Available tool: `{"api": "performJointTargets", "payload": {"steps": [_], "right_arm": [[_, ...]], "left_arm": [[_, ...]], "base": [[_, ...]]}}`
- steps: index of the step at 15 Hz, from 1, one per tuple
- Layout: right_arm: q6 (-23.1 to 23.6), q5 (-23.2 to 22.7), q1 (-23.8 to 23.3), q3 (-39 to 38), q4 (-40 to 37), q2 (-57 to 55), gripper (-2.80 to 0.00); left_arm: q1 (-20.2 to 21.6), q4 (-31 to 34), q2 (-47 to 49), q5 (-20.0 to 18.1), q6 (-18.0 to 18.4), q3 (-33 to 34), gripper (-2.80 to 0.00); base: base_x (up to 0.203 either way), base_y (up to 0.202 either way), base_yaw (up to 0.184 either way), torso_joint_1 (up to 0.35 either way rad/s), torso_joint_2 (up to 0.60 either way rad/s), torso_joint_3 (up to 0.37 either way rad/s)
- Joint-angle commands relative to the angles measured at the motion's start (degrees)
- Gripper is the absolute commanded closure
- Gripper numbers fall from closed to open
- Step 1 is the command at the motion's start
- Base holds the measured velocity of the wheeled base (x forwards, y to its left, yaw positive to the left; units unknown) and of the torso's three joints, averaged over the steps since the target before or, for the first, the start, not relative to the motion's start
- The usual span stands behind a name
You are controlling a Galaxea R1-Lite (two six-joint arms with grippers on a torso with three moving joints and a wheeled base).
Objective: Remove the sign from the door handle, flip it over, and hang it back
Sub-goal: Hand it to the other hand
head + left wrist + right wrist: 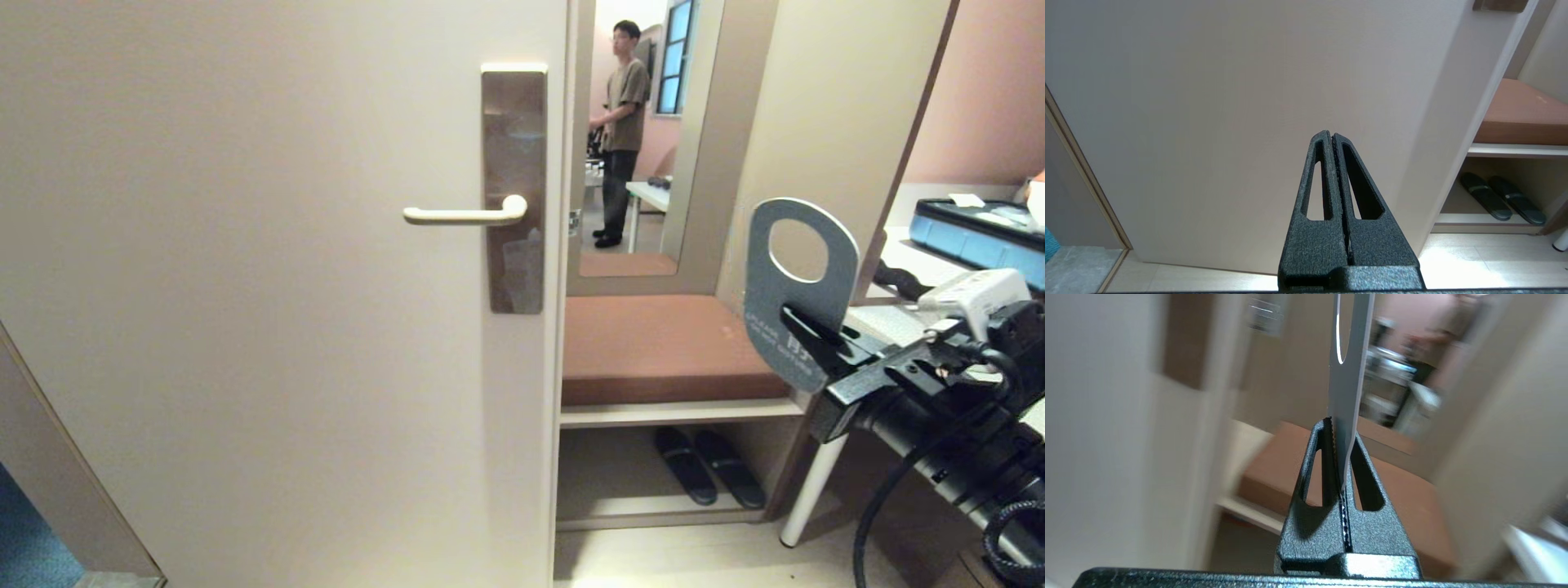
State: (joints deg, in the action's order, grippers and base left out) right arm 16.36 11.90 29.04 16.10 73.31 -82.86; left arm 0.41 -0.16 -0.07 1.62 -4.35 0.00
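Observation:
My right gripper (796, 320) is shut on the lower end of the sign (796, 290), a flat blue-grey hanger with a large oval hole, held upright well to the right of the door, its blue-grey face towards the head camera. In the right wrist view the sign (1349, 375) stands edge-on between the fingers, clamped at the gripper (1340, 426). The cream door handle (465, 215) sticks out bare to the left from its bronze-brown plate (514, 192). My left gripper (1331, 136) is shut on nothing, low in front of the door panel.
The cream door (269, 310) fills the left of the head view. Right of it are a brown cushioned bench (653, 343), dark slippers (706, 465) beneath, a tall mirror (645, 131) reflecting a standing person, and a white desk (906, 269) with a blue tray (980, 233).

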Motion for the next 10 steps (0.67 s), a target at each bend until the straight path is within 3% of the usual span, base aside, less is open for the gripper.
{"api": "performJointTargets", "payload": {"steps": [1,5,7,10], "right_arm": [[0.41,0.02,-7.54,-2.72,0.37,3.67,0.0],[1.38,-0.22,-18.98,-13.32,0.05,13.15,0.0],[1.6,-0.31,-21.36,-15.57,-1.72,18.6,0.0],[1.51,-0.44,-24.18,-16.03,-10.4,26.81,0.0]], "left_arm": [[0.02,-0.02,0.07,0.05,-0.04,0.0,0.0],[0.02,-0.02,0.07,0.05,-0.04,0.0,0.0],[0.02,-0.02,0.07,0.05,-0.04,0.0,0.0],[0.02,-0.02,0.07,0.05,-0.04,0.0,0.0]], "base": [[0.0,0.0,0.0,0.0,0.0,0.0],[0.0,0.0,0.0,0.0,0.0,0.0],[0.0,0.0,0.0,0.0,0.0,0.0],[0.0,0.0,0.0,0.0,0.0,0.0]]}}
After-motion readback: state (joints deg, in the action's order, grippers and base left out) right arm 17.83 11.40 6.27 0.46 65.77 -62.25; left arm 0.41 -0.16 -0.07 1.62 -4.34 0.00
